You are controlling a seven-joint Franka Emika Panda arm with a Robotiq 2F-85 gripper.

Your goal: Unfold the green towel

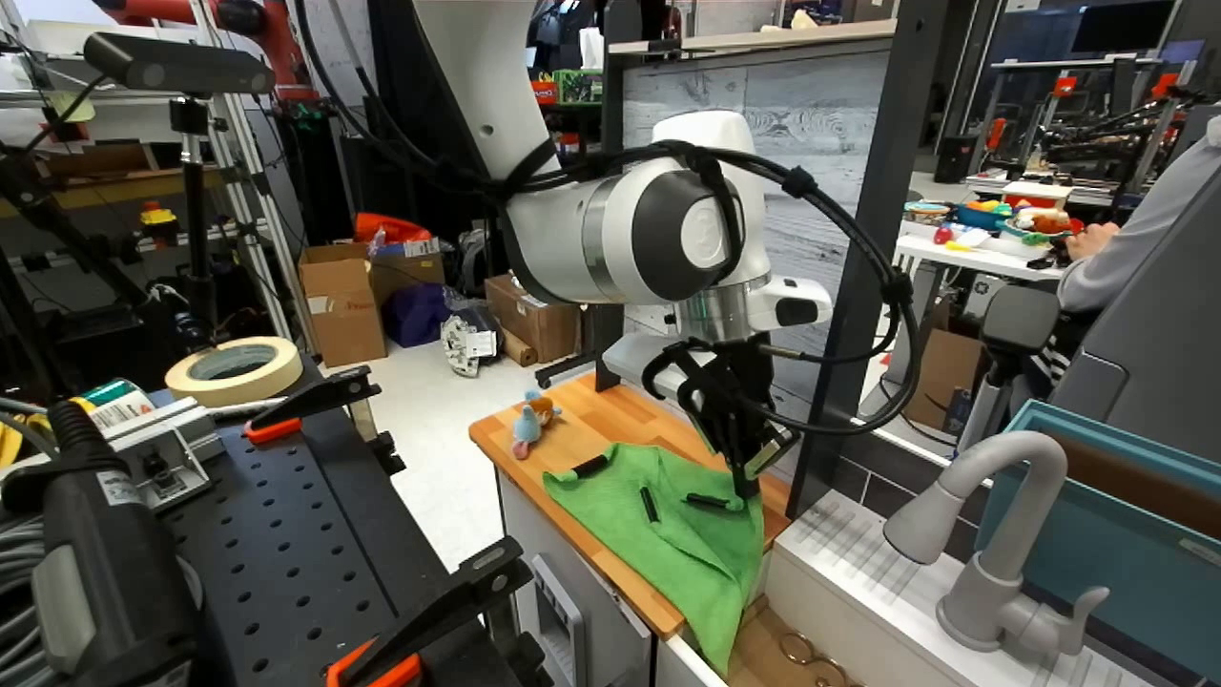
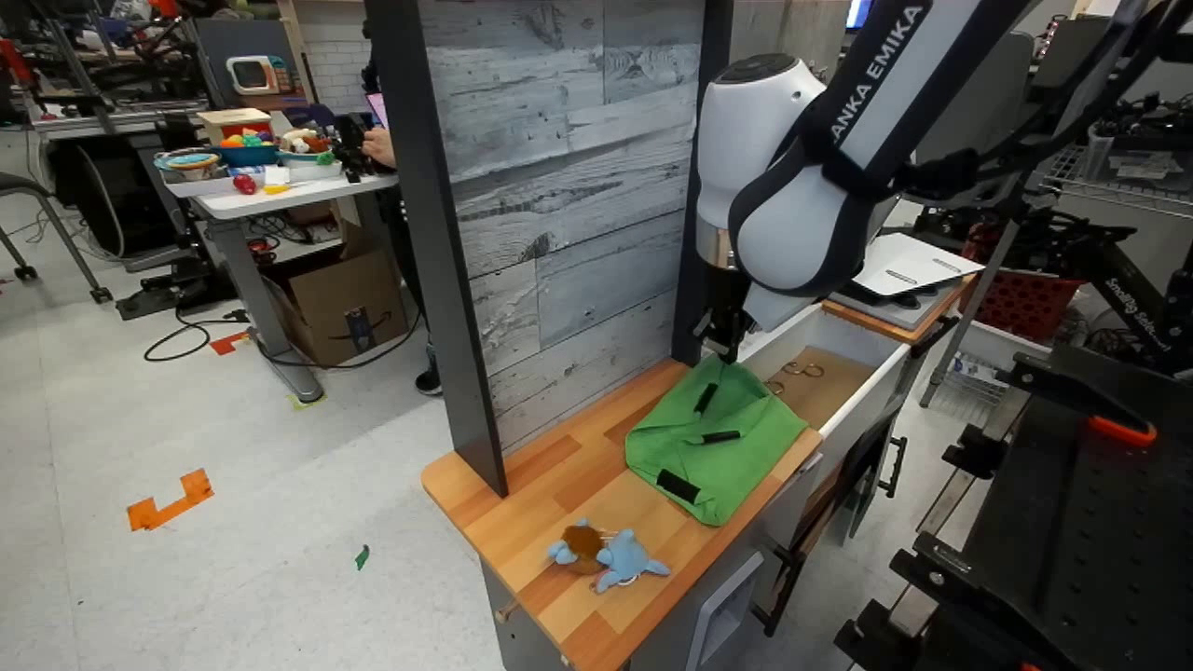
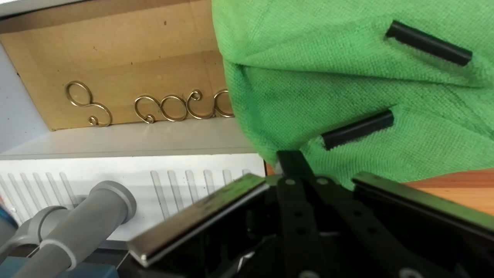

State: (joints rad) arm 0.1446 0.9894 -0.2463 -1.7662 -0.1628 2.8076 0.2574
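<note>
The green towel (image 1: 706, 553) lies rumpled over the small wooden tabletop, with black strips on it. One end hangs past the tabletop edge over an open drawer. In an exterior view the towel (image 2: 746, 471) rises toward the gripper (image 2: 723, 352). In the wrist view the towel (image 3: 293, 96) fills the upper right, and its folds run to the fingertips. My gripper (image 1: 747, 485) is shut on the towel's edge by the back panel, low over the tabletop. In the wrist view the fingertips (image 3: 292, 156) are close together; the pinched cloth is mostly hidden.
Small plush toys (image 2: 606, 554) lie on the wooden tabletop (image 2: 550, 494) beyond the towel. A grey wood-grain panel (image 2: 578, 233) stands along the back. The open drawer (image 3: 115, 50) holds metal rings (image 3: 173, 108). A grey faucet (image 1: 1002, 515) stands beside the drawer.
</note>
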